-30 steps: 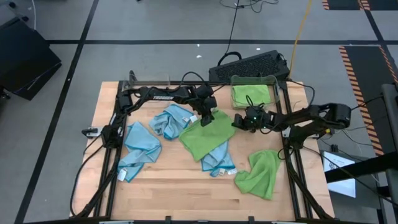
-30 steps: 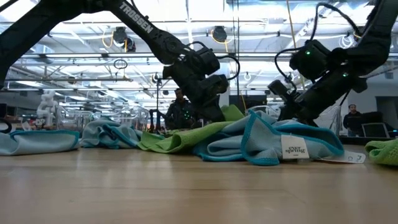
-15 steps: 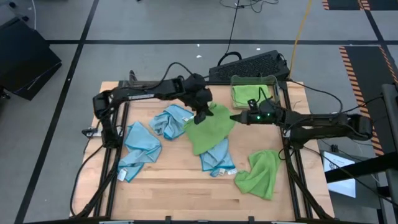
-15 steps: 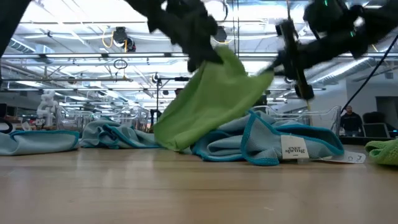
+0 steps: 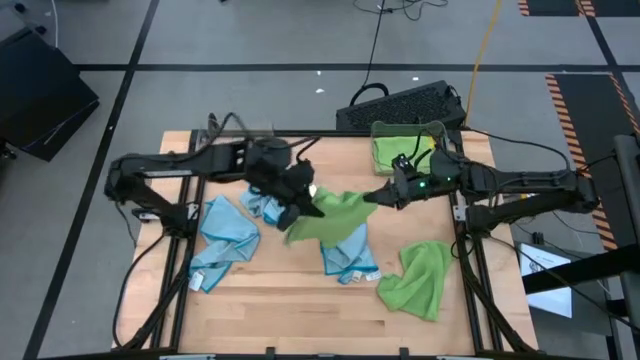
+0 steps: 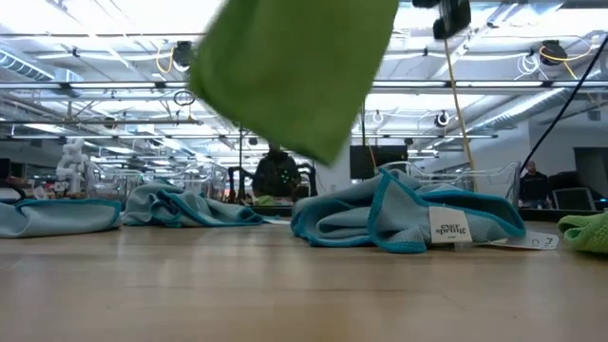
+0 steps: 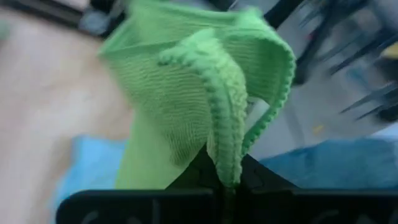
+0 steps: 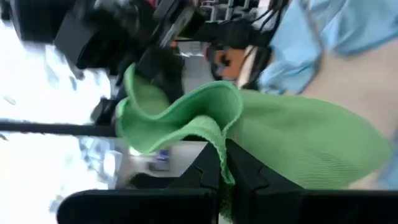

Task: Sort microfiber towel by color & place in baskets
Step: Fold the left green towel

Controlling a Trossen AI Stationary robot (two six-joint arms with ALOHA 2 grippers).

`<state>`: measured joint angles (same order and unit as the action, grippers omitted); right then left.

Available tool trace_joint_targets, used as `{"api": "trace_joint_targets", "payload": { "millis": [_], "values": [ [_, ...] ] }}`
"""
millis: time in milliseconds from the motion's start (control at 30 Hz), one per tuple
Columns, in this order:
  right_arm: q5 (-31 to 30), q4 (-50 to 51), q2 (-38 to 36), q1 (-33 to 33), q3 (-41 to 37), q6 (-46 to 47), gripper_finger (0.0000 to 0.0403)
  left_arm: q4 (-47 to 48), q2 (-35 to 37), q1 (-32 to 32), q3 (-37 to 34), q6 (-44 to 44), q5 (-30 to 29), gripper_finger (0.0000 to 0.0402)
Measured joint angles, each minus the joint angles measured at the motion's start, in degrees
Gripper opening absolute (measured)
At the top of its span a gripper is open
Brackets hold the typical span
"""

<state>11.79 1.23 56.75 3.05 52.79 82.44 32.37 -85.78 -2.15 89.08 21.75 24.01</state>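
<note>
A green microfiber towel [image 5: 330, 215] hangs in the air between my two grippers, above the table's middle. My left gripper [image 5: 300, 207] is shut on its left end and my right gripper [image 5: 377, 197] is shut on its right end. In the low view the green towel [image 6: 294, 66] hangs well above the wood. A blue towel [image 5: 350, 255] lies crumpled under it, and two more blue towels [image 5: 225, 235] [image 5: 268, 198] lie to the left. Another green towel [image 5: 415, 280] lies near the right edge. A clear basket [image 5: 440, 128] at the far right holds a green towel. My left gripper pinches the green towel's stitched hem [image 7: 225, 163] between its two fingers at a bunched fold, several layers thick. The cloth stands up past the fingertips and droops beyond them, clear of the table. My right gripper pinches the towel's hemmed edge [image 8: 219, 144] between its two fingers, coming in about level from the table's right. The edge is folded over at the fingers. From there the cloth runs slack toward the left gripper, lifted clear.
A black case [image 5: 400, 103] lies beyond the table's far edge, behind the basket. Black frame rails [image 5: 470, 270] run along the table's left and right sides. Bare wood [image 5: 290, 300] lies along the near edge.
Both grippers have risen, shut on the green towel. The towel lay spread over the blue towel and now hangs clear of the table. My left gripper has also drawn back toward the table's left and near side.
</note>
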Motion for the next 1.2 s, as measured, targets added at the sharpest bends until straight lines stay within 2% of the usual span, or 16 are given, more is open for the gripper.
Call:
{"api": "trace_joint_targets", "payload": {
  "millis": [100,167,300,367,533,667,800,967,1200],
  "values": [
    [-2.3,0.6,2.9,-2.7,4.3,1.3,0.0002,-6.1,0.4,2.6,0.1,6.0,-0.1,0.0004],
    [-1.2,3.8,4.6,-3.2,5.8,-0.3,0.0002,-3.5,0.5,3.4,-0.1,6.4,-2.3,0.0003],
    [-1.3,13.6,7.2,-1.3,5.8,-3.9,0.0003,1.5,-0.4,2.5,-2.9,1.6,-9.2,0.0005],
    [-2.0,18.3,8.2,0.3,5.8,-6.7,0.0003,1.0,-1.1,0.6,-6.6,-0.2,-9.7,0.0004],
    [-6.8,26.1,11.1,4.1,5.8,-13.6,0.0003,-8.7,-2.3,-4.3,-19.9,-0.5,-9.6,0.0004],
    [-9.5,26.1,15.9,6.8,5.8,-18.5,0.0003,-24.2,-5.5,-7.4,-31.3,4.2,-9.6,0.0003],
    [-10.4,21.9,21.5,9.1,5.8,-24.8,0.0003,-37.9,-8.2,-9.1,-36.9,6.8,-13.0,0.0005],
    [-11.3,19.9,25.9,12.5,5.8,-30.1,0.0004,-38.4,-12.2,-10.2,-37.4,3.8,-17.0,0.0004],
    [-11.5,17.4,28.4,14.6,5.8,-34.1,0.0004,-38.7,-14.5,-12.0,-37.5,2.5,-19.7,0.0015]
  ]
}}
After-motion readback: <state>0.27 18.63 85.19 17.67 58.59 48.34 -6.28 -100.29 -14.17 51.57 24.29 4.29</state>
